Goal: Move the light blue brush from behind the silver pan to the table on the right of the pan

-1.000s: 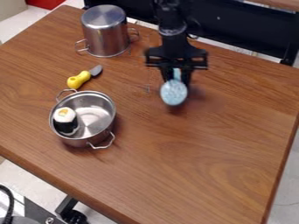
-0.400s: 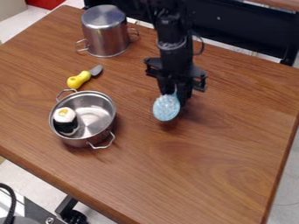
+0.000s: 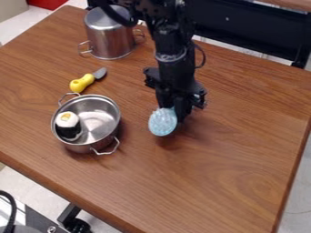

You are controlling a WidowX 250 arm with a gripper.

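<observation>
Clock directions take the whole view as the dial, with 12 at the top. A black robot arm (image 3: 172,57) comes down from 12 o'clock over a brown wooden counter (image 3: 213,182), its gripper (image 3: 177,109) hanging just right of the center. The jaws are clamped around a light blue utensil. The utensil's (image 3: 163,122) round, pale, speckled head sticks out toward 7 o'clock from the gripper, close to the middle of the view. Whether it touches the counter, I cannot tell.

At 9 o'clock stands an open metal pot (image 3: 100,120), upright, with one wire handle at its own 11 o'clock and another at its 5. Inside, against its 9 o'clock side, sits a sushi roll (image 3: 67,120) with a white top, an orange patch and black sides.

Toward 10 o'clock, near the open pot's upper handle, lies a small knife (image 3: 88,80), its yellow handle pointing to 7 and its gray blade to 1. At 11 o'clock a taller metal pot (image 3: 110,43) rests upside down, a handle on each side; part of the arm crosses in front of its raised base.
</observation>
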